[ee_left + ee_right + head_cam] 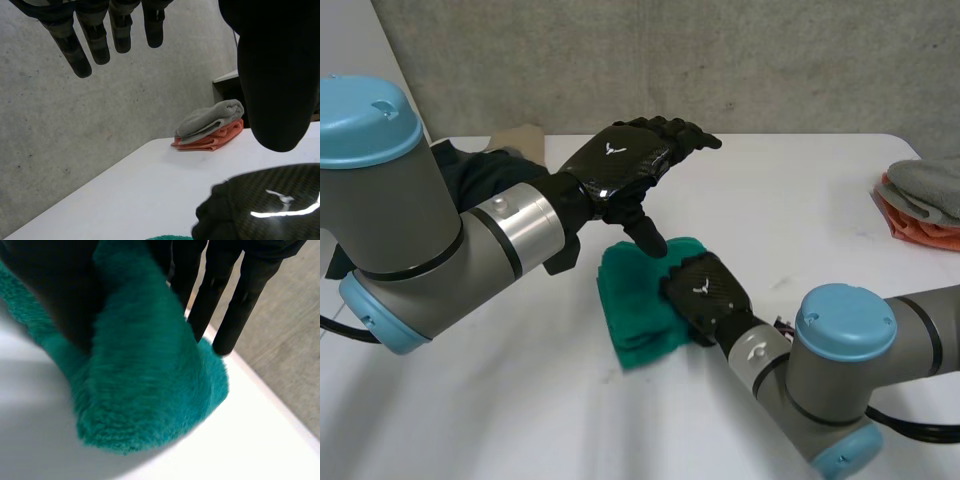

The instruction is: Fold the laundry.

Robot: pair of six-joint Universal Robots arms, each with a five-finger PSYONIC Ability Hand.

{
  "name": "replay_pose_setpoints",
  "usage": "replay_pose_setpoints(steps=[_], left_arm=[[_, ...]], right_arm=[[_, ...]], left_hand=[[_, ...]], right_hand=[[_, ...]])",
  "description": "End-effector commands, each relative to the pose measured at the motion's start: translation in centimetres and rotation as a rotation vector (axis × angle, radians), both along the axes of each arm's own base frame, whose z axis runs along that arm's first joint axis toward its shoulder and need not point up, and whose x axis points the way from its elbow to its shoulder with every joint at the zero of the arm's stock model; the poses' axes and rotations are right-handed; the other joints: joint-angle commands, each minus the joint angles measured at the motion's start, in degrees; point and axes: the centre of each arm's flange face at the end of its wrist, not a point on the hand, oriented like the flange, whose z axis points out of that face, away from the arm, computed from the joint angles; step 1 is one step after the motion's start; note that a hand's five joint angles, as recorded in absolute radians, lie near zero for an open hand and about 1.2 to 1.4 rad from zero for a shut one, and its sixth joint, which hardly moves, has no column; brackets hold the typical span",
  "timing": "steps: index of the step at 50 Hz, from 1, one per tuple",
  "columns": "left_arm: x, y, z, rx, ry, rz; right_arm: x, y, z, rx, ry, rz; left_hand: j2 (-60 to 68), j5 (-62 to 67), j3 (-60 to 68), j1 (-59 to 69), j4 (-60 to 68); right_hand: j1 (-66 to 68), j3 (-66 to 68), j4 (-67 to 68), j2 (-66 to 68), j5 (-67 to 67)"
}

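1. Dark crumpled cloth (480, 170): one heap at the far left of the white table (800, 200). It is partly hidden behind the left arm (410, 240), so its shape is hard to make out.
2. Left hand (620, 165): raised above the table and released. Its fingers (95, 45) are straight and spread, holding nothing. The thumb (645, 235) points down at the far edge of the towel; cannot tell if the tip touches it.
3. Teal-green fluffy towel (635, 310): one, folded into a thick pad, lying mid-table between the two arms. Its right part is covered by the right hand. In the left wrist view a sliver of it shows beside the back of the right hand.
4. Right hand (705, 290): on the towel's right side, grasping it. In its wrist view the thumb (55, 290) sits on one side of a raised fold and the straight fingers (227, 305) on the other, with the fold pinched between them. The fingertips reach past the towel's edge.
5. Stack at the far right of the table, well apart from the towel, made of two pieces. One grey folded cloth (925, 185) lies on one orange folded cloth (920, 228). The stack is cut off at the edge of the head view and seen whole from the left wrist.
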Motion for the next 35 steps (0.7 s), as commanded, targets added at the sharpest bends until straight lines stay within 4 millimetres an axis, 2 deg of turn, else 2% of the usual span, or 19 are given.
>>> replay_pose_setpoints(steps=[1,4,6,11,12,15,16,19,20,23,24,27,28,30,31,32,33,35], left_arm=[[0.0,0.0,0.2,-0.006,0.003,0.003],[0.0,0.0,0.4,-0.012,0.006,0.003],[0.0,-0.1,0.6,-0.017,0.010,0.007],[-0.1,-0.3,1.3,-0.041,0.023,0.030],[0.0,-0.3,1.6,-0.047,0.028,0.034],[0.1,-0.3,2.7,-0.072,0.046,0.041],[0.1,-0.2,2.9,-0.078,0.050,0.041],[0.1,-0.1,3.1,-0.085,0.057,0.041],[0.1,-0.1,3.2,-0.086,0.058,0.041],[0.0,0.2,2.9,-0.079,0.054,0.032],[-0.1,0.3,2.8,-0.078,0.052,0.029],[-0.4,0.7,2.6,-0.073,0.049,0.018],[-0.4,0.8,2.5,-0.071,0.046,0.017],[-0.6,1.0,2.3,-0.069,0.042,0.008],[-0.6,1.0,2.2,-0.067,0.041,0.008],[-0.7,1.0,2.1,-0.065,0.040,0.006],[-0.7,1.0,2.0,-0.062,0.038,0.006],[-0.8,1.1,1.9,-0.060,0.035,0.004]], right_arm=[[1.4,-2.0,1.3,-0.070,-0.067,0.017],[1.8,-2.9,2.2,-0.097,-0.090,0.003],[1.6,-4.4,3.7,-0.126,-0.124,-0.024],[-1.0,-8.9,7.7,-0.218,-0.201,-0.115],[-2.0,-10.4,10.1,-0.282,-0.236,-0.150],[-4.1,-13.1,13.8,-0.385,-0.297,-0.207],[-6.1,-14.9,15.6,-0.426,-0.340,-0.253],[-9.7,-17.8,17.7,-0.474,-0.414,-0.321],[-12.3,-19.5,19.0,-0.509,-0.459,-0.353],[-16.5,-22.0,20.3,-0.556,-0.522,-0.382],[-19.3,-23.7,20.3,-0.576,-0.556,-0.395],[-24.1,-26.3,18.7,-0.595,-0.583,-0.427],[-26.7,-27.7,17.3,-0.608,-0.589,-0.432],[-28.8,-29.0,16.0,-0.618,-0.580,-0.440],[-30.6,-30.1,13.1,-0.575,-0.558,-0.452],[-31.0,-30.4,12.3,-0.559,-0.553,-0.454],[-32.1,-30.9,10.0,-0.522,-0.537,-0.455],[-33.8,-31.3,8.0,-0.490,-0.521,-0.467]], left_hand=[[1.9,1.0,1.6,2.4,2.0],[1.9,1.0,1.6,2.4,2.0],[1.9,1.0,1.6,2.4,2.0],[1.7,0.8,1.4,2.2,1.8],[1.7,0.8,1.4,2.2,1.8],[1.7,0.8,1.4,2.2,1.8],[1.7,0.8,1.4,2.2,1.8],[1.7,0.8,1.4,2.2,1.8],[1.7,0.8,1.4,2.2,1.8],[1.7,0.8,1.4,2.2,1.8],[1.7,0.8,1.4,2.2,1.8],[1.9,1.0,1.6,2.4,2.0],[1.9,1.0,1.6,2.4,2.0],[1.9,1.0,1.6,2.4,2.0],[1.9,1.0,1.6,2.4,2.0],[1.9,1.0,1.6,2.4,2.0],[1.9,1.0,1.6,2.4,2.0],[1.9,1.0,1.6,2.4,2.0]], right_hand=[[30.7,28.9,29.0,28.4,31.0],[30.7,28.9,29.0,28.4,31.0],[30.7,28.9,29.0,28.4,31.0],[30.7,28.9,29.0,28.4,31.0],[30.7,28.9,29.0,28.4,31.0],[30.7,28.9,29.0,28.4,31.0],[30.7,28.9,29.0,28.4,31.0],[30.7,28.9,29.0,28.4,31.0],[30.7,28.9,29.0,28.4,31.0],[30.7,28.9,29.0,28.4,31.0],[30.7,28.9,29.0,28.4,31.0],[30.7,28.9,29.0,28.4,31.0],[30.7,28.9,29.0,28.4,31.0],[30.7,28.9,29.0,28.4,31.0],[30.7,28.9,29.0,28.4,31.0],[30.7,28.9,29.0,28.4,31.0],[30.7,28.9,29.0,28.4,31.0],[30.7,28.9,29.0,28.4,31.0]])
